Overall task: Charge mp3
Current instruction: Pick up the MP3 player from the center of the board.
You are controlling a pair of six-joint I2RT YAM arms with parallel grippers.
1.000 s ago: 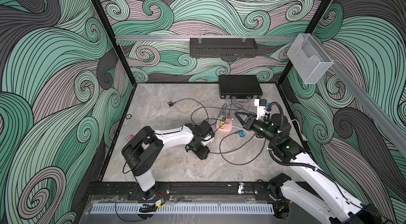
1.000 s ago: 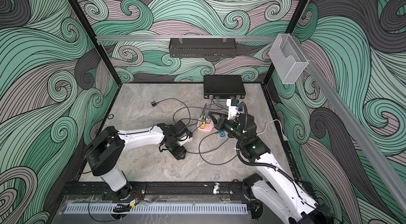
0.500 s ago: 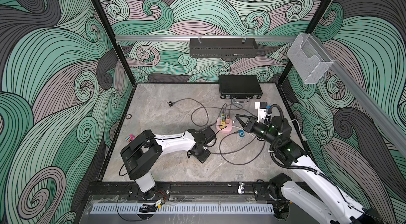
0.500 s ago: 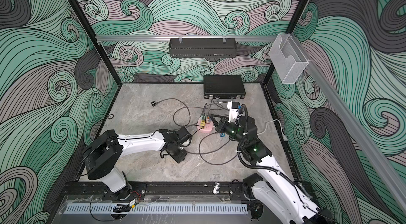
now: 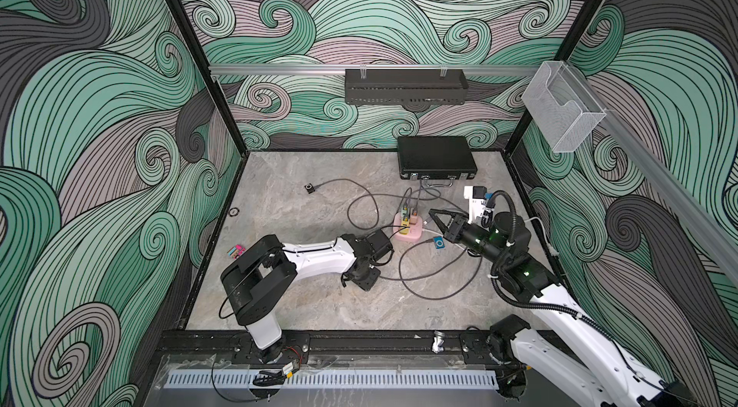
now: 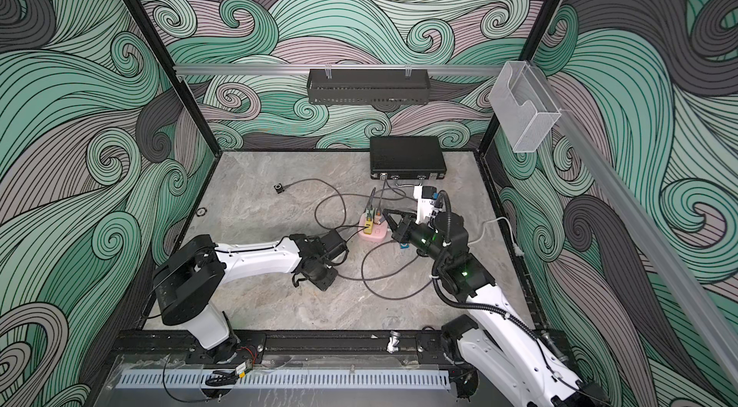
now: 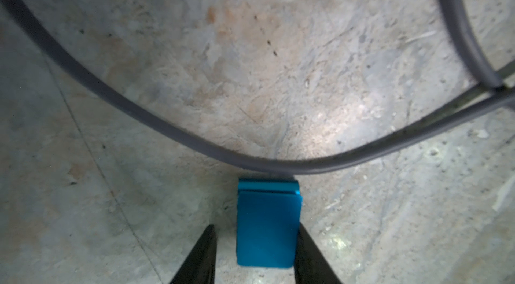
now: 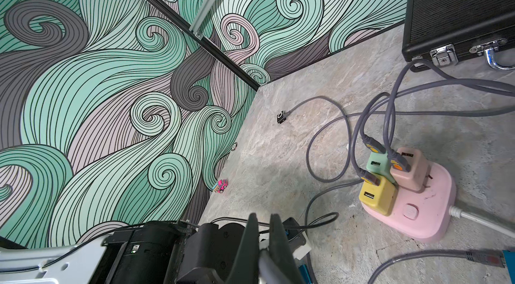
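Jaws of left gripper [image 7: 255,229] part open, pointing straight down astride the mp3 [image 7: 266,229]: one finger against a long edge, a gap at the other, not clamped. Jaws of right gripper [image 8: 263,215] closed on a grey cable [image 8: 264,268], just right of the strip [image 5: 412,238].

mp3: flat on the tabletop [image 5: 319,305], clip side up, under left gripper; hidden in both top views. A second blue player [image 5: 438,243], round dial up, lies just near-right of the strip, a plug at its end.

Handling (judged): small, light, rigid; smooth shell, probably slippery. Thin, so fingertips must reach the surface. Grip long edges mid-length, short ends left free. Port end: cannot tell.

Surface: hard, flat, stone-look. Room: a loop [image 7: 278,165] touches one short end of the mp3; cables tangle to the right; case [image 5: 435,157] far right.
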